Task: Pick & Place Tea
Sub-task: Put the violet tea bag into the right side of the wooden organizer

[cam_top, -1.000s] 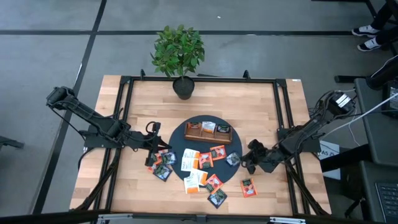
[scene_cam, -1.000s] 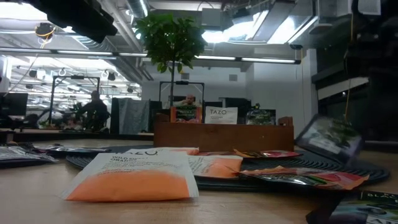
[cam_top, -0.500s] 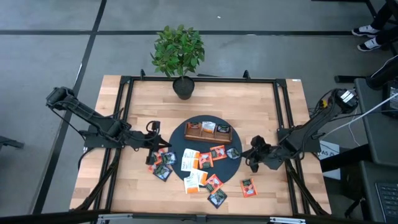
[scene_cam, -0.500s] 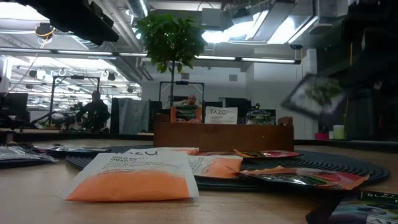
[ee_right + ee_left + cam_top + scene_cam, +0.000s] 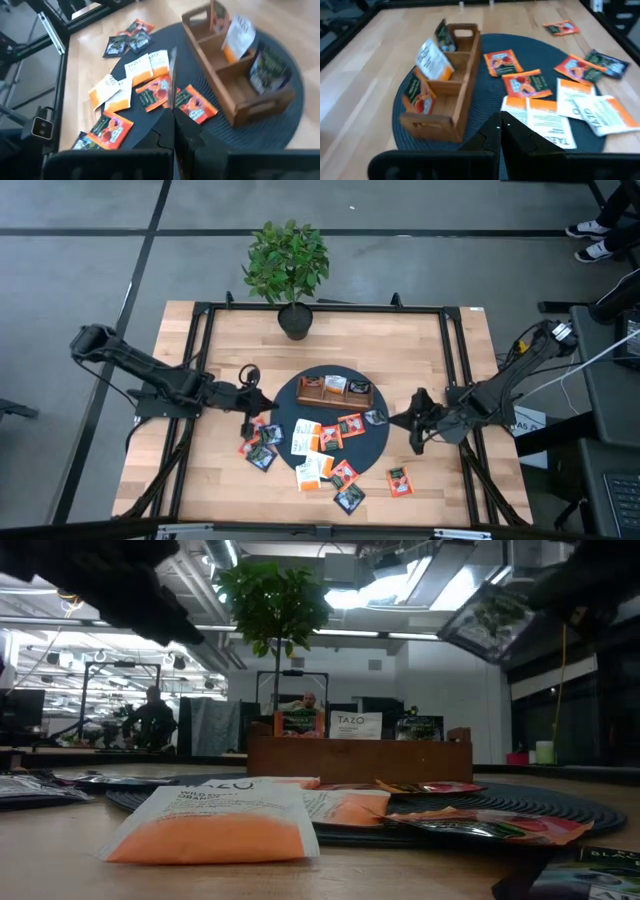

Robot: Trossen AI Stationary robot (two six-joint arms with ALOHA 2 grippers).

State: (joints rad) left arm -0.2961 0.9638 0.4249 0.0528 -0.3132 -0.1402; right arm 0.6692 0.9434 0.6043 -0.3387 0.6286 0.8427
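The tea sachets are small orange, white and dark squares. Several lie flat on the dark round mat (image 5: pixel 290 405) and on the table on either side of it, such as one orange sachet (image 5: pixel 399 480). A wooden tray (image 5: pixel 335 389) on the mat holds three sachets standing on edge. My right gripper (image 5: pixel 392 420) is at the mat's right edge, shut on a dark green sachet (image 5: pixel 375 417). This sachet shows high up in the low view (image 5: pixel 490 620). My left gripper (image 5: pixel 262 402) is at the mat's left edge, shut and empty, above the sachets there (image 5: pixel 258 445). My right gripper pinches the dark green sachet between its two fingers by the edge nearest the gripper (image 5: pixel 173 102). The fingers come roughly level from the table's right side. The sachet sticks out ahead of the fingers, lifted clear of the mat and tilted; it shows edge-on in the right wrist view.
A potted plant (image 5: pixel 288 270) stands at the table's far edge behind the tray. Black frame rails (image 5: pixel 200 360) run along the table's left, right and far sides. Bare wood lies between the mat and the plant.
My right gripper has risen with the dark green sachet, lifting it clear of the mat's right edge, and has drifted a little toward the far edge. My left gripper has moved a little toward the far edge and the tray.
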